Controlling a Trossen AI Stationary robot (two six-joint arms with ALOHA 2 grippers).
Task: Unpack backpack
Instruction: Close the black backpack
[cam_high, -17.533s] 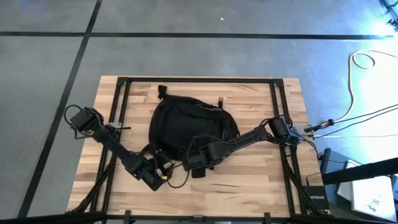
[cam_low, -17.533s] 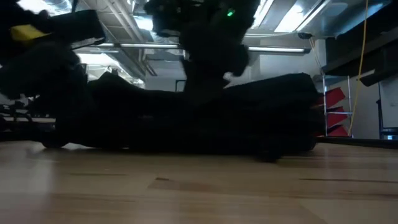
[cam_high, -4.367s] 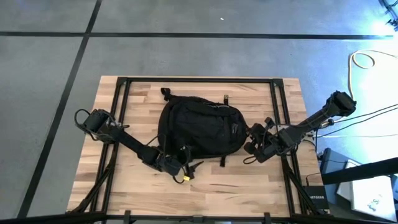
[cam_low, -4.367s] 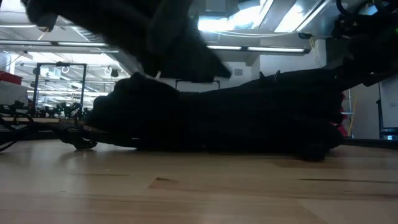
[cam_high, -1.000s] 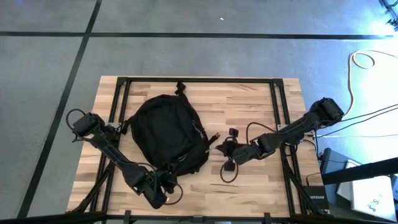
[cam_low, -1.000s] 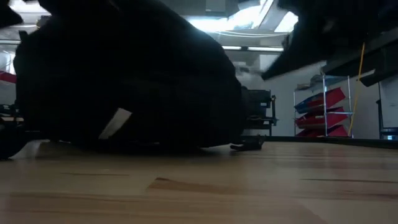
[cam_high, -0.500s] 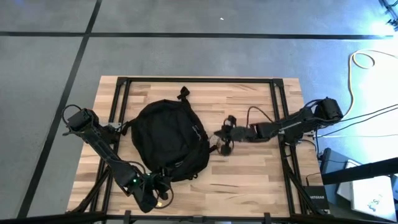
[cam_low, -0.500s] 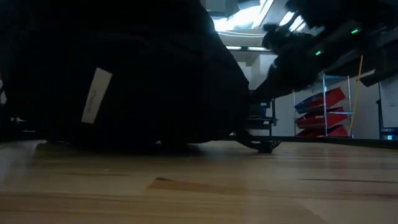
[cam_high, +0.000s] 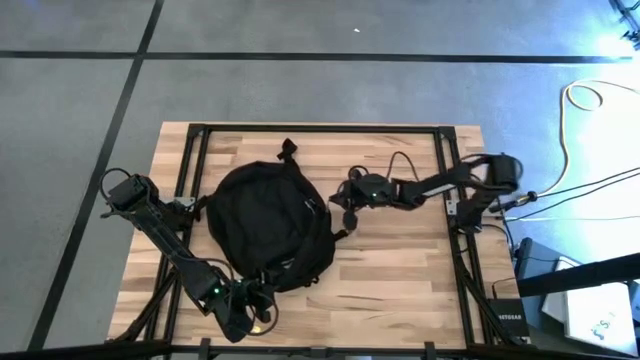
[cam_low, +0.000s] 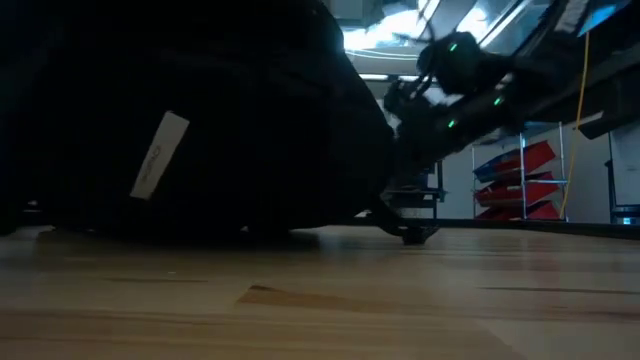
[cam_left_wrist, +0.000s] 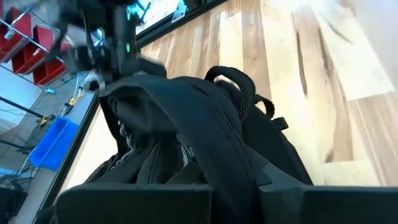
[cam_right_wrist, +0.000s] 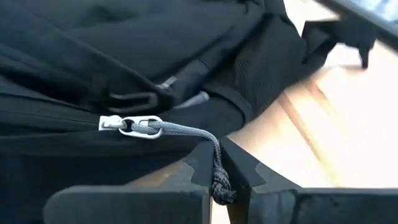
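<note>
We see the bench (cam_high: 400, 290) with the backpack (cam_high: 265, 225) bunched on its left half, as it was half a second ago, though its top loop (cam_high: 287, 150) now points a little more toward the far edge. The right arm has swung toward the far edge: the right tool (cam_high: 345, 200) still sits at the pack's right flank. The left tool (cam_high: 250, 305) stays at the near left corner of the pack, closed on a strap (cam_left_wrist: 205, 124) that runs up from it to the pack.

The right half of the bench is bare wood, with open room out to the near and right edges; the black frame rails run along the far edge and both sides. On the left the pack lies close to the rail.

Up close, the right tool (cam_right_wrist: 219, 177) is narrow, pinching the knotted end of the grey zip cord (cam_right_wrist: 186, 134), which leads to the silver zip pull (cam_right_wrist: 134, 124) on the pack.

A pale stripe (cam_low: 160, 155) shows on the pack in the low view; we can read no writing on it.
</note>
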